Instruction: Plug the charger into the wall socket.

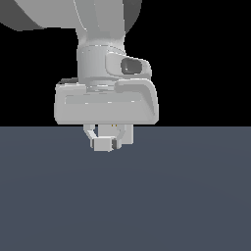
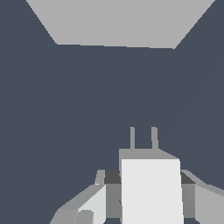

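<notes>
Seemingly mid-carry, the exterior view shows the arm's pincer point(image 1: 108, 143) hanging just above the dark worktop point(image 1: 196, 196), its fingers closed around the small white charger point(image 1: 103, 143), which sits between them near the view's centre. Behind the fingers a pale sliver with tiny orange specks may be the wall socket, but it is too hidden to be sure.

From the wrist view, the charger point(image 2: 151, 188) fills the near foreground, clamped between the fingers point(image 2: 199, 203), with two prongs point(image 2: 143, 138) pointing away toward a flat pale panel point(image 2: 116, 22) well apart on the far side; I take that for the wall socket. No containers appear in either view.

My worry is misalignment: if the prongs arrive tilted or offset from the holes, they would jam against the panel, and the block could slip in the grip.
</notes>
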Controlling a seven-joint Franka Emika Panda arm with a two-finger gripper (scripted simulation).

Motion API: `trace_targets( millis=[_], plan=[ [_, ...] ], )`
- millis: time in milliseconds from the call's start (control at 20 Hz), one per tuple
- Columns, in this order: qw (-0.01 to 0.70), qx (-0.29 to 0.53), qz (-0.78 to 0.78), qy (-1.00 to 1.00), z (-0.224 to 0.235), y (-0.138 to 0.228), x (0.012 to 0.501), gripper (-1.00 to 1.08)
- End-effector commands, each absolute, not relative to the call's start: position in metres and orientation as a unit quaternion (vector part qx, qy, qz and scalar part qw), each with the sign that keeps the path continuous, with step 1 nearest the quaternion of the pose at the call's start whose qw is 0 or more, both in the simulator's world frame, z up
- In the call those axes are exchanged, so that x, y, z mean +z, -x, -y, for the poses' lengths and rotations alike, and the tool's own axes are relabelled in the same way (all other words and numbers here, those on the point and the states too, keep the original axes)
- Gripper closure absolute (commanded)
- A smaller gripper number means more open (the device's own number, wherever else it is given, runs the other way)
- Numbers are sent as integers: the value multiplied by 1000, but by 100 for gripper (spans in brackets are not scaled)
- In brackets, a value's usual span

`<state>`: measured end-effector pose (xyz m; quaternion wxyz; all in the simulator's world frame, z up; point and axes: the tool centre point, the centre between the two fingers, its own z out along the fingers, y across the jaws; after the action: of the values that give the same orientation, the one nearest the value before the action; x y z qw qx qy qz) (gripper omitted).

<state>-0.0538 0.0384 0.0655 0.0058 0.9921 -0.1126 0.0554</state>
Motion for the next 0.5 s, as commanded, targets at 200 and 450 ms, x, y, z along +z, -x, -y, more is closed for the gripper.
trace_targets(
  millis=[200, 450],
  plan=[
    [7, 55, 127, -990, -47, 28, 91, 108],
    [7, 55, 132, -990, -50, 18, 99, 108]
  ],
)
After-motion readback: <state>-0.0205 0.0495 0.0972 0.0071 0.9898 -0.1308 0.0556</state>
